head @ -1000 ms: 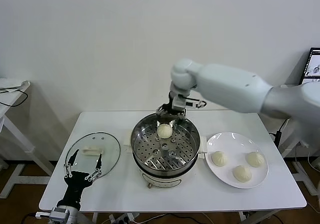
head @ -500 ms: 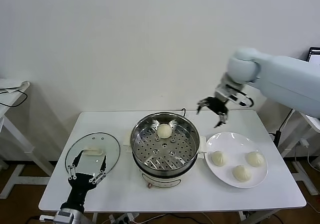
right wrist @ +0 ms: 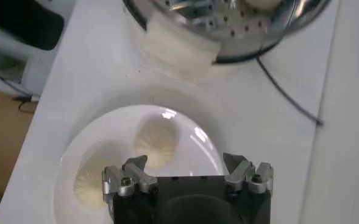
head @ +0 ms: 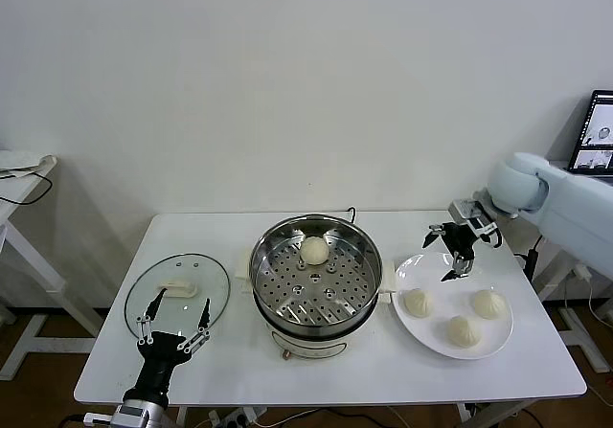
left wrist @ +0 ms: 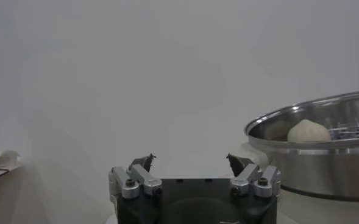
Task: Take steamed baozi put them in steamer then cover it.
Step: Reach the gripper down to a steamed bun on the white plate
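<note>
Since the earlier frames the right gripper [head: 453,252] has swung from over the steamer [head: 316,275] to above the far rim of the white plate [head: 421,327], fingers spread, empty. One baozi [head: 314,249] sits on the perforated tray toward the back of the steamer; three baozi [head: 465,330] lie on the plate, w/ the nearest bun [right wrist: 156,138] just ahead of the right gripper. Left gripper [head: 174,325] hovers at the near edge of the cover [head: 178,292], jaws apart, holding nothing; cover rests flat on the table [head: 498,375], left of the steamer.
</note>
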Robot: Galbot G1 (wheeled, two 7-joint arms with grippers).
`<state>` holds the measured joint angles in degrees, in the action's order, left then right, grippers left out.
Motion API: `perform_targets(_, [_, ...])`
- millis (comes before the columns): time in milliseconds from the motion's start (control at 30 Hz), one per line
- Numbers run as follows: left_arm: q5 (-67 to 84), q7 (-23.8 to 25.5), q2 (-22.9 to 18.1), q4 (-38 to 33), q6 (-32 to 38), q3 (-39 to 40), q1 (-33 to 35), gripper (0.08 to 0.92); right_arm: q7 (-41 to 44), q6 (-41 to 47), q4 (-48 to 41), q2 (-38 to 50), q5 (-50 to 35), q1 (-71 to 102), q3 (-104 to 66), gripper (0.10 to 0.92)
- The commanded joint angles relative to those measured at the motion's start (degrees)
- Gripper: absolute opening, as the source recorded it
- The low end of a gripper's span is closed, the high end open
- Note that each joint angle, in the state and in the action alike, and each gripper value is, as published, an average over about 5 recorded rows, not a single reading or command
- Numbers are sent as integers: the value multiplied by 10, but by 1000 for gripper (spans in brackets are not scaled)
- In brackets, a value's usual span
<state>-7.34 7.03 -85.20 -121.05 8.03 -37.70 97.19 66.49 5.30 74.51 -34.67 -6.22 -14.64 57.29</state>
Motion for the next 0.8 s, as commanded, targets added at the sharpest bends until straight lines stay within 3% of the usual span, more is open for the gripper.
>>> perform_targets(33, [-3,0,-2,3,0,3,-1,823,-17,31,-45,-7,39,146,-103,823])
perform_targets(800, [-3,1,-2,17,2,0,-11,823,-49,34,-69,-52,40,182,-123,823])
